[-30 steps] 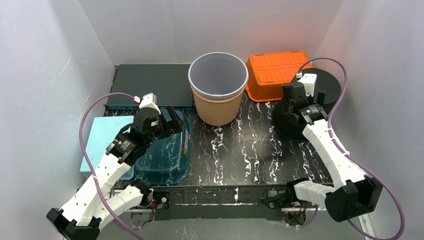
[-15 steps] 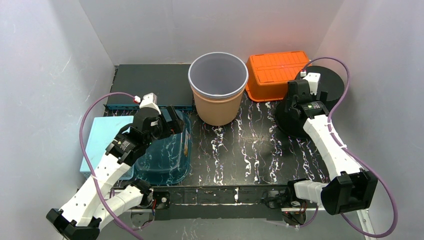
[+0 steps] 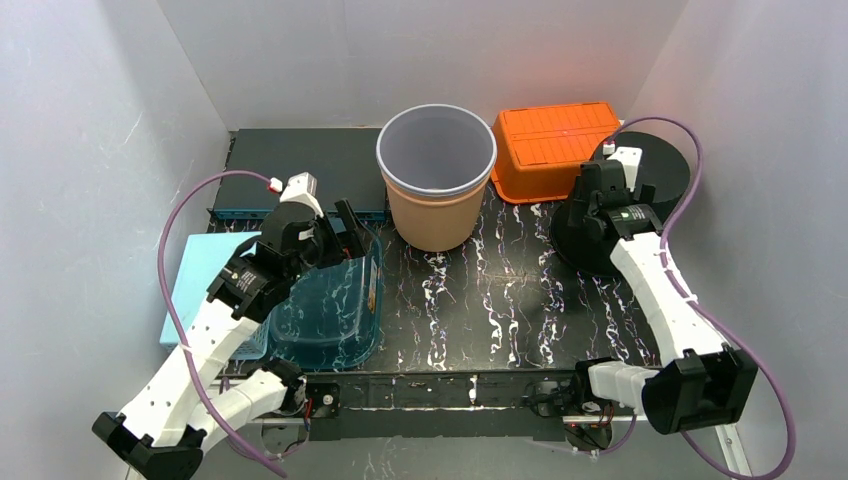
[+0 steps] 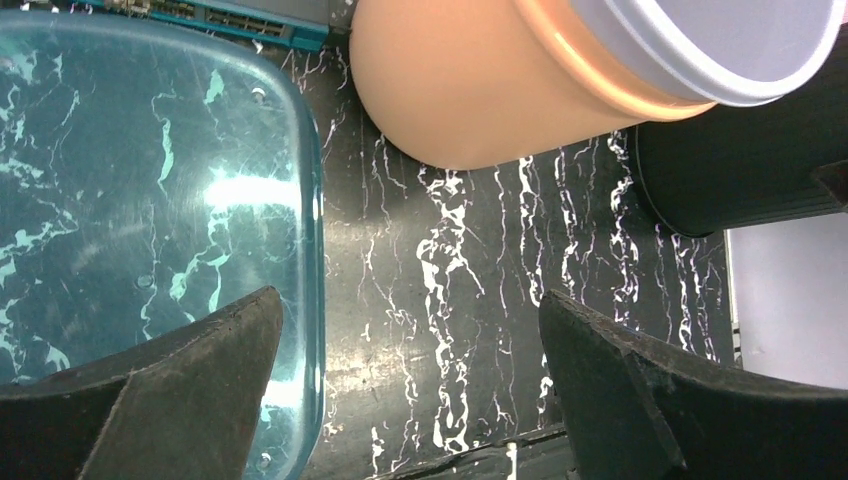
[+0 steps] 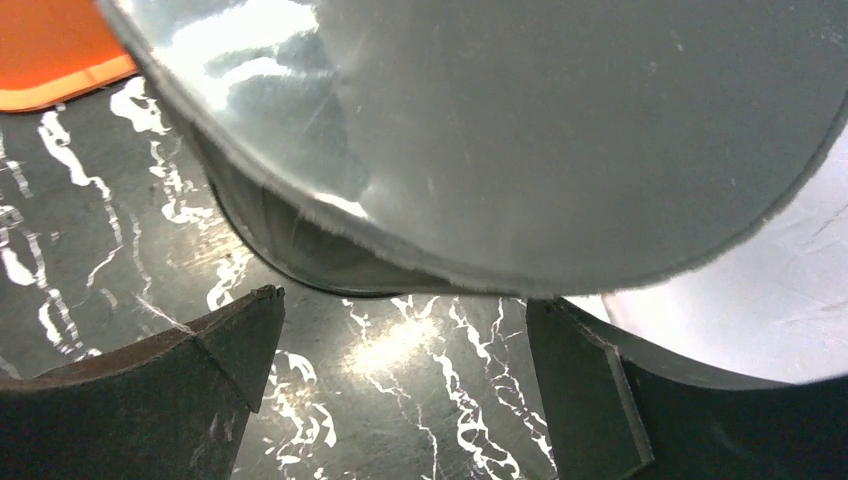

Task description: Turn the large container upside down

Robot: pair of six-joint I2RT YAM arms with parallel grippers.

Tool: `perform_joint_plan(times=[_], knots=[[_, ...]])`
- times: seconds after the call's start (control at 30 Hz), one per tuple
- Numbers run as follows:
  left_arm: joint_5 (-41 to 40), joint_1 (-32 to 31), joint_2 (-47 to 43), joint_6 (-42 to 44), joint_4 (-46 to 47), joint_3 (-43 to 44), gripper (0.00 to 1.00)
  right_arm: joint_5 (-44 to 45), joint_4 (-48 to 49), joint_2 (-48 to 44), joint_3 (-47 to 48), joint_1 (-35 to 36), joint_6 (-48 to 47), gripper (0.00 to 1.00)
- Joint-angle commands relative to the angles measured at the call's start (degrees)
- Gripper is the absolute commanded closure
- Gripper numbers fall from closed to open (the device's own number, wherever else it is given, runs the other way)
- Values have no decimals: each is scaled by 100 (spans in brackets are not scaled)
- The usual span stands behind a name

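Note:
The large container (image 3: 437, 205) is a tan bucket with a grey rim, standing open end up at the back middle of the table; its side fills the top of the left wrist view (image 4: 470, 90). My left gripper (image 3: 348, 232) is open and hovers over the right edge of a clear teal tub (image 3: 330, 310), left of and in front of the bucket, touching nothing (image 4: 408, 300). My right gripper (image 5: 405, 300) is open beside a black round container (image 5: 560, 130), with bare table between its fingers. In the top view the right wrist (image 3: 600, 200) hides its fingertips.
An orange tub (image 3: 550, 140) lies bottom up at the back right, next to the black round container (image 3: 655, 165). A dark flat tray (image 3: 300, 165) sits at the back left. A light blue box (image 3: 205, 275) lies left of the teal tub (image 4: 130, 180).
The right wrist has moved a little back and right along the black round container. The left wrist has lifted and shifted slightly back over the teal tub. Both grippers stay open.

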Motion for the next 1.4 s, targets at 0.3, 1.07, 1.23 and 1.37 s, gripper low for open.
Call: perform_joint_plan(times=[0.3,1.07,1.23,1.37], knots=[[457,217,846,284,11,1521,2,-2288,-669,-1296,121,-24,344,1],[719,703,4280,835,-322,4327,42,-5510,516,-1576,207,-24,961,10],[790,707,4406,1095,-541,4384,60,-5849,631,-1505,329,-21,1093,10],[948,707,4280,1182,-544,4194,75,-6319,973,-1429,328,-24,1427,10]])
